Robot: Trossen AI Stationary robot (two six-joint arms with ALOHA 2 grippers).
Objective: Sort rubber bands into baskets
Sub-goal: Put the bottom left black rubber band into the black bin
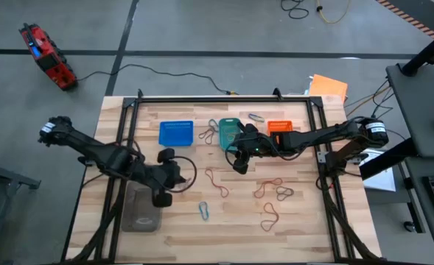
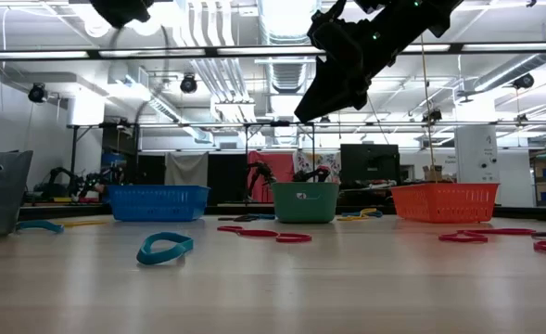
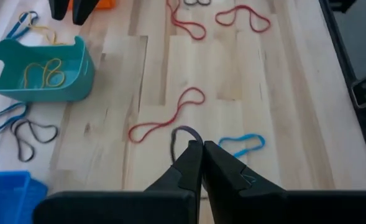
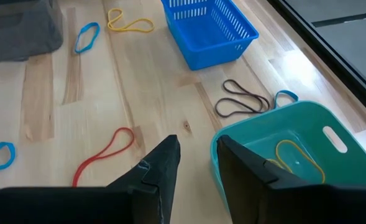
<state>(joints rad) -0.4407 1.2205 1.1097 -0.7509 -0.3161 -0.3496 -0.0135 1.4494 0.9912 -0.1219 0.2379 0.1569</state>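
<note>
Right pincer (image 4: pixel 194 163) hangs over the near edge of the teal basket (image 4: pixel 307 158), fingers parted and holding nothing, a yellow band (image 4: pixel 297 158) lying inside. Left pincer (image 3: pixel 201 163) is pinched closed on a dark band (image 3: pixel 181 135) above the counter (image 1: pixel 239 221), left of center. Blue basket (image 1: pixel 176 133) sits far left, orange basket (image 1: pixel 277 126) far right. Red bands (image 1: pixel 268 216) lie scattered on the near right.

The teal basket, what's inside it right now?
The teal basket holds yellow rubber bands on its floor. The right hand, open, covers one near corner, so anything there is hidden.
</note>
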